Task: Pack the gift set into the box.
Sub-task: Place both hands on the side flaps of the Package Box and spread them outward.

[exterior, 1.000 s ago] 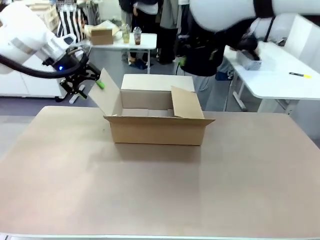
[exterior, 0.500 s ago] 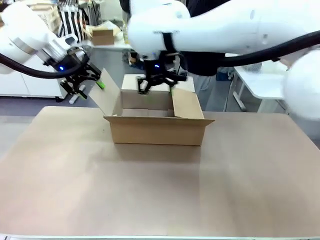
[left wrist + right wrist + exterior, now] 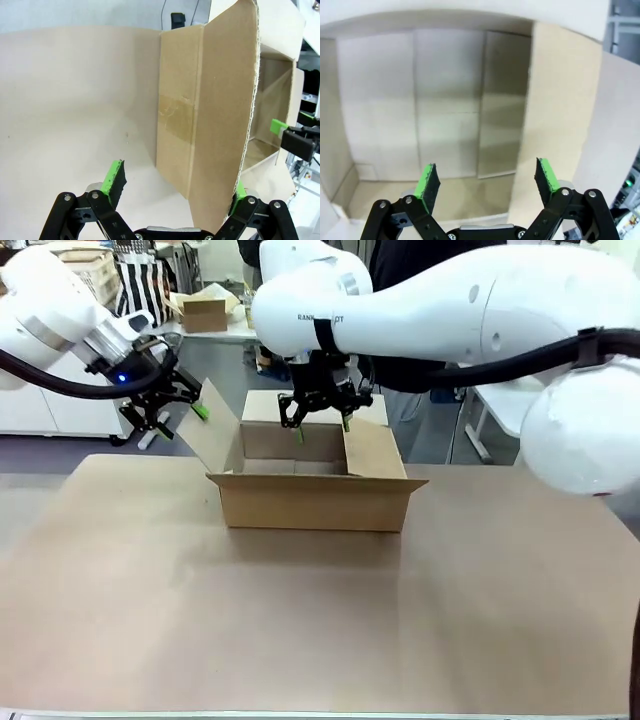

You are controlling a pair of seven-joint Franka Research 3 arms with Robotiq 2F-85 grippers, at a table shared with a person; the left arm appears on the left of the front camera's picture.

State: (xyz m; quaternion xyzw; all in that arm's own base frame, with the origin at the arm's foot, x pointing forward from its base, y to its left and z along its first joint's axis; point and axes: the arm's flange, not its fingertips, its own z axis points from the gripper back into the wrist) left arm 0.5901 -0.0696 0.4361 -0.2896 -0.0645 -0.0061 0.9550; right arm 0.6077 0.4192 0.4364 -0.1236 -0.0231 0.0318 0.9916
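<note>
With the box just beneath our spread, empty right pincer, we should close our spread left pincer gently on the flap it straddles, keeping the mouth wide.

Left end effector, fingers spread wide — right end effector likewise, wrist straight down.

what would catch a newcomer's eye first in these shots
The big white right arm stretches in from the right, the open right pincer hanging over the open cardboard box at the middle of the table. The left pincer, also open, sits at the box's raised left flap.
</note>
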